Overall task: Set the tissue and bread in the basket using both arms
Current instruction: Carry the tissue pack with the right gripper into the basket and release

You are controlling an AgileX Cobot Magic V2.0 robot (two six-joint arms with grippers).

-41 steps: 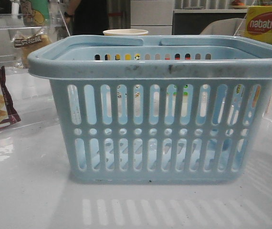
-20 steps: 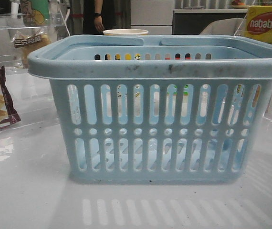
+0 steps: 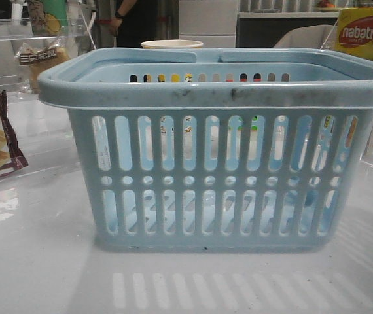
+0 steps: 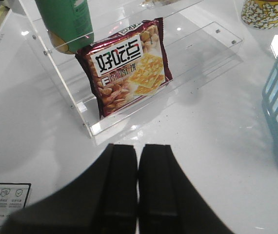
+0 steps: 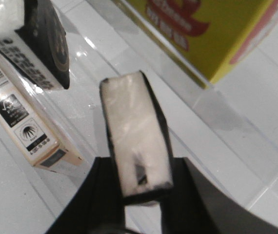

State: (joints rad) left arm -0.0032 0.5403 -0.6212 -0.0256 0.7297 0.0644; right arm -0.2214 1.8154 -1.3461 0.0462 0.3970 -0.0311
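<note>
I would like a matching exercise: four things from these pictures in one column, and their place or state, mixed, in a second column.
Things:
1. tissue
2. left gripper
3. cracker packet
4. basket

States:
A. shut, holding nothing
B. leaning in a clear acrylic shelf
C. held by the right gripper
D. standing on the white table, light blue

Pairs: 1-C, 2-A, 3-B, 4-D

Dim front view, overhead glare on glossy white table (image 3: 36, 261), right wrist close-up blurred, soft shadows
</note>
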